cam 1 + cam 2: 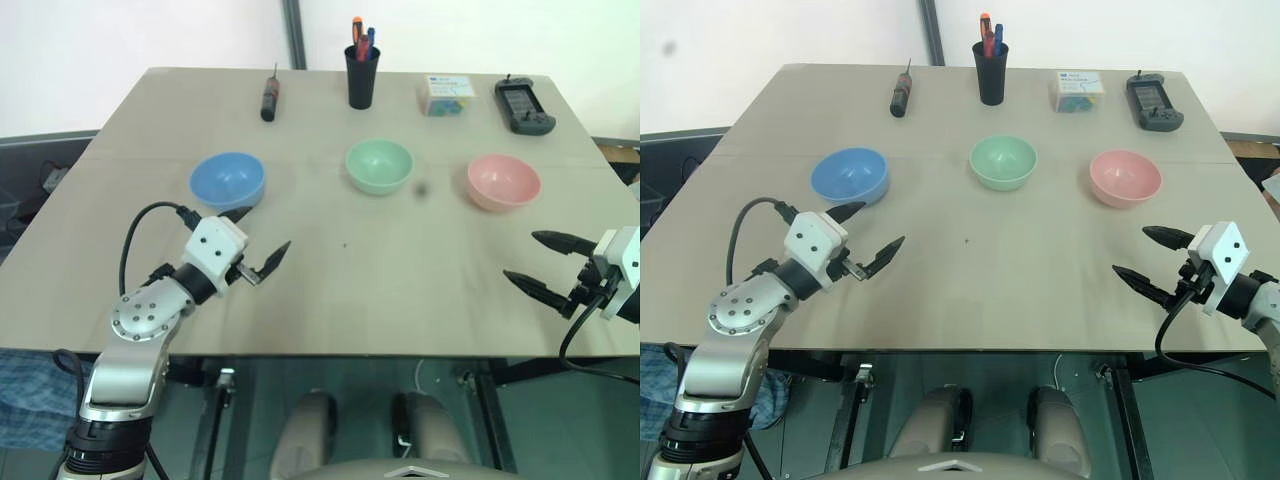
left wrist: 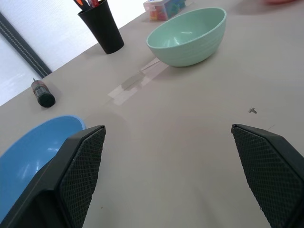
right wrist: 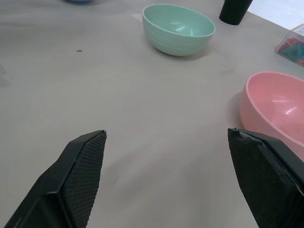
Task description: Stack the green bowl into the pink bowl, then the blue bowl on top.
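Green bowl [image 1: 379, 165] sits mid-table between blue bowl [image 1: 227, 180] on the left and pink bowl [image 1: 503, 181] on the right, far of both wide-open, empty grippers, left gripper [image 1: 258, 243] slightly nearer it than right gripper [image 1: 541, 263].

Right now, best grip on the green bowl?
Pinch the green bowl at its rim, one finger inside and one outside the wall, coming from above on its near side. It sits upright, mouth up, clear of its neighbours, and looks too wide to span whole.

table [image 1: 330, 280] | blue bowl [image 1: 227, 180], green bowl [image 1: 379, 165], pink bowl [image 1: 503, 181] | pen cup [image 1: 362, 77], perhaps screwdriver [image 1: 269, 98]
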{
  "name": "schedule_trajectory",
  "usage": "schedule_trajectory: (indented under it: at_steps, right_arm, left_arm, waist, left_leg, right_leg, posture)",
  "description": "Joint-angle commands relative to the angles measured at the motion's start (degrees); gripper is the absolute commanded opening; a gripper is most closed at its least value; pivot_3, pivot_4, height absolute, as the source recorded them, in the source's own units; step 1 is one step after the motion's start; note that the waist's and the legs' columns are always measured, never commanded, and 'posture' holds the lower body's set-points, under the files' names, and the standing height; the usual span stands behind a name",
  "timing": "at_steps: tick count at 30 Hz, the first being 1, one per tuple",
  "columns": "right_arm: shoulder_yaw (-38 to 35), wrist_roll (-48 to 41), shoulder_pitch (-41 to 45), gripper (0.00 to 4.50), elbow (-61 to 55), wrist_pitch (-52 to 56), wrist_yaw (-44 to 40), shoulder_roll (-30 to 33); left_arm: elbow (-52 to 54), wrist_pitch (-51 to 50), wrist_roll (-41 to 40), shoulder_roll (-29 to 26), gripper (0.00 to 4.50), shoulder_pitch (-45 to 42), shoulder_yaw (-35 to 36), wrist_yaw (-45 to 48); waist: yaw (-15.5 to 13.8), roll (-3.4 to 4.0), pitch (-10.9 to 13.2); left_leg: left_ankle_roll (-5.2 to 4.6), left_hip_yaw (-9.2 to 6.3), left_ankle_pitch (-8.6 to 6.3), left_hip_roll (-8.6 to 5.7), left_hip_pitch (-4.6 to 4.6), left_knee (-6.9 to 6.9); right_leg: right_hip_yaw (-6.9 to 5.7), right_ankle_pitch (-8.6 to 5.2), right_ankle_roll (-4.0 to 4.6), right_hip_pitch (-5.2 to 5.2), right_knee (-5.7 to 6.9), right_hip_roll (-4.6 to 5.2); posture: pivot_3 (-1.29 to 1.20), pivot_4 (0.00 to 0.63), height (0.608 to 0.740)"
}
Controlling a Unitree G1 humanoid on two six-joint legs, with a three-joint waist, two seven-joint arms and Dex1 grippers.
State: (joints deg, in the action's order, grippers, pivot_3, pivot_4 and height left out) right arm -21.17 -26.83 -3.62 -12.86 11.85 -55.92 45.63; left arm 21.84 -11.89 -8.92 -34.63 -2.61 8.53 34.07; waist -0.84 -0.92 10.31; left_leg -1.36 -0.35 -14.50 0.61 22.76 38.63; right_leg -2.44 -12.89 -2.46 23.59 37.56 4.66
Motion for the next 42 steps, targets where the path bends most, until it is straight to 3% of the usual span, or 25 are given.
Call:
schedule_trajectory:
  at_steps: [1,25,32,42]
  right_arm:
    - [-0.8,0.0,-0.3,4.32,-1.6,-1.3,0.2,-0.1]
    - [2.5,5.3,5.5,4.32,2.4,1.1,2.9,1.6]
    - [9.1,12.4,15.6,4.32,8.7,1.7,5.1,3.4]
    - [23.8,27.3,39.0,4.32,30.3,-2.2,6.6,2.3]
  left_arm:
    - [1.7,1.6,-0.3,-0.6,4.5,-0.6,0.9,0.2]
    - [2.3,-0.5,-5.3,1.7,4.5,-2.1,0.2,1.3]
    - [6.6,-5.2,-13.4,3.9,4.5,-3.9,-0.8,3.0]
    - [9.6,-9.7,-20.9,4.7,4.5,-6.7,-3.0,5.0]
  waist:
    - [0.0,0.0,0.0]
    - [0.0,-0.01,0.0]
    - [0.1,-0.02,0.0]
    - [0.1,-0.01,0.0]
  left_leg:
    - [0.0,0.0,0.0,0.0,0.0,0.0]
    - [0.0,0.03,0.0,-0.01,-0.01,-0.06]
    - [0.0,0.1,0.0,-0.01,-0.05,-0.06]
    - [0.0,0.16,0.01,-0.02,0.01,-0.12]
  right_leg:
    - [0.0,0.0,0.0,0.0,0.0,0.0]
    - [0.02,0.06,0.03,0.01,-0.04,-0.01]
    - [0.08,0.1,-0.02,0.02,-0.04,-0.03]
    - [0.1,0.19,0.09,0.09,-0.07,-0.07]
  posture:
    - [0.0,0.15,0.74]
    - [0.0,0.15,0.74]
    - [0.0,0.15,0.74]
    - [0.0,0.15,0.74]
